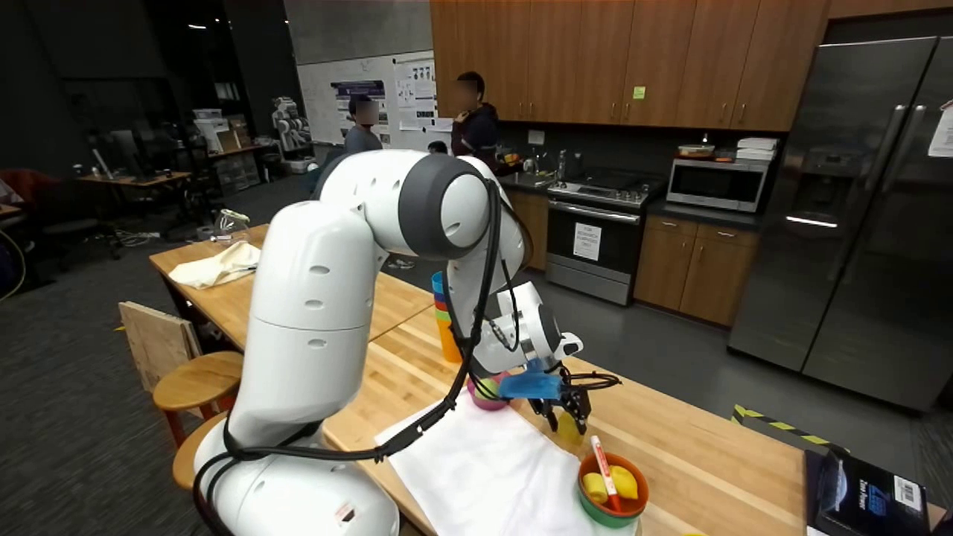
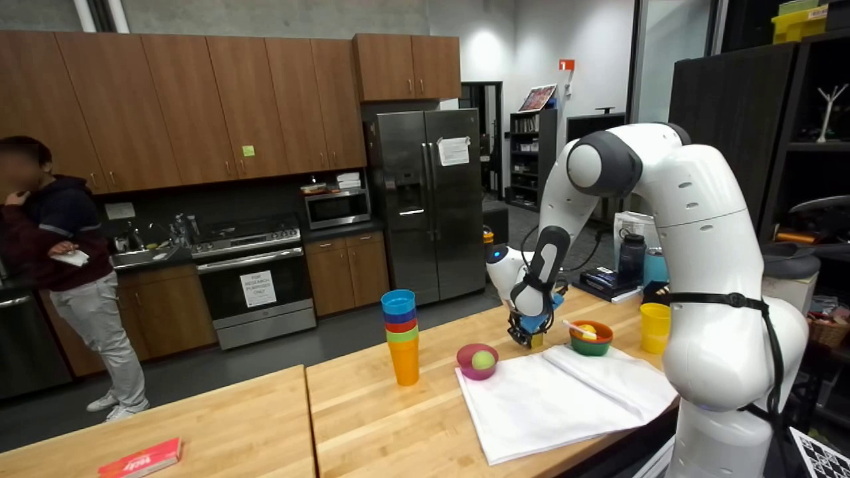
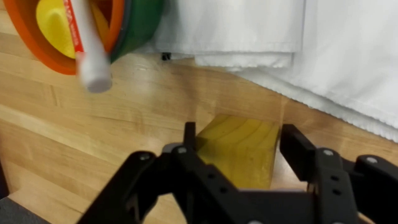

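The yellow block (image 3: 241,155) stands between the two fingers (image 3: 190,133) of the claw (image 3: 238,132), near the long, kitchen-side edge of the wooden desk (image 2: 372,425). The fingers are spread about as wide as the block; it cannot be told whether they press on it or merely flank it.

Near the claw is a bowl (image 2: 590,348), green outside and orange inside, that holds yellow pieces (image 1: 625,482) and a white-and-red marker (image 1: 604,470) leaning out past the rim. On the claw's other side, a pink bowl (image 2: 469,372) holds a light green ball (image 2: 483,360). Farther along stands a stack of coloured cups (image 2: 404,358), orange at the bottom and blue on top. A yellow cup (image 2: 655,328) stands near the arm (image 2: 707,212); its inside does not show.

In the wrist view, a strip of wood separates the block from the edge of a white cloth (image 2: 531,405), and more wood lies between block and green bowl. Grey floor (image 3: 12,214) shows past the desk in a lower corner. A seam (image 2: 307,411) crosses the desk near the stacked cups.

The claw's body covers the block's lower part in the wrist view, where the green bowl is cut off. The arm partly hides the stacked cups in an exterior view (image 1: 449,339). Whether the block rests flat is hard to make out, as is what the yellow pieces are.
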